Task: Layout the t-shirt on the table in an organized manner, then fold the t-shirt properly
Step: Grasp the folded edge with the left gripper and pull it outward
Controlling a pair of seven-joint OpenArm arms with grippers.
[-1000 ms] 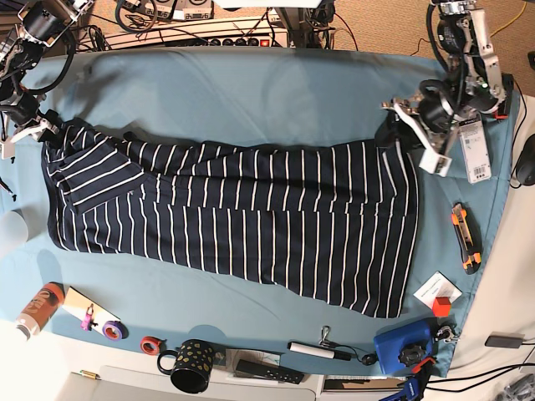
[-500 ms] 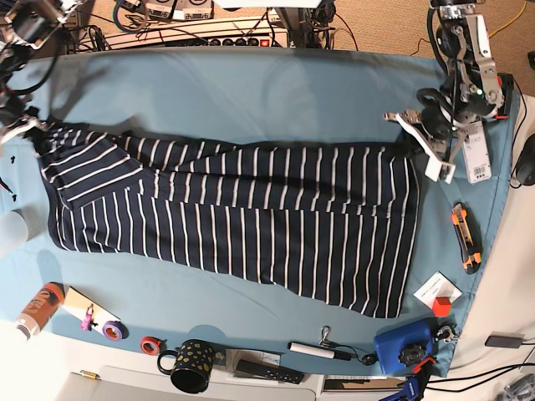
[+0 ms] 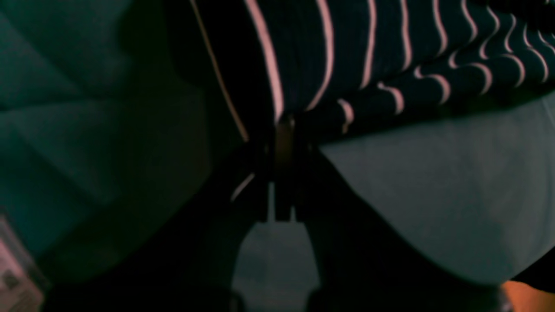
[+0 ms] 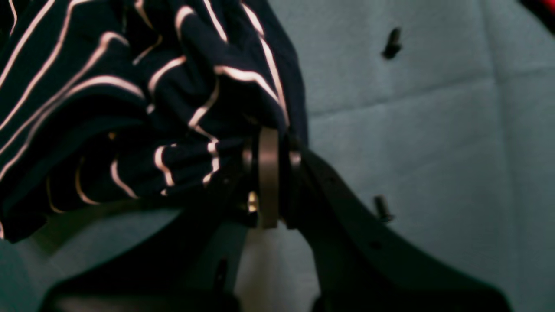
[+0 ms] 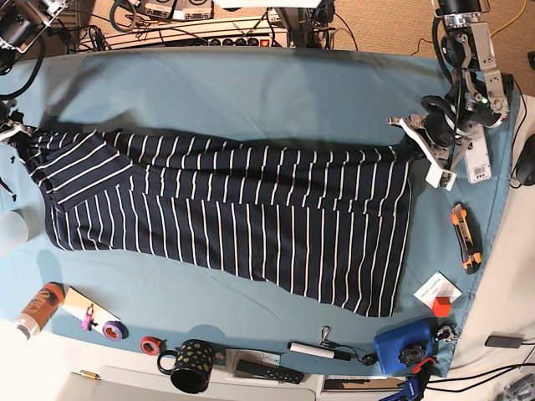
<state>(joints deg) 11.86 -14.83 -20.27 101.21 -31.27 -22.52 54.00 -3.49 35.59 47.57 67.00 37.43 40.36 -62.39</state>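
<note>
table [image 5: 251, 92] teal cloth under everything | t-shirt's far edge held up loosely between both grippers | left gripper [image 3: 282, 130] clamped tight on shirt's corner edge | right gripper [image 4: 269, 143] pinched closed on bunched striped fabric at opposite end

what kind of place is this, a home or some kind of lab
Most likely a robotics lab or workshop: a cloth-covered table with a t-shirt spread out, a power strip and tangled cables behind it, and a utility knife at the edge.
</note>
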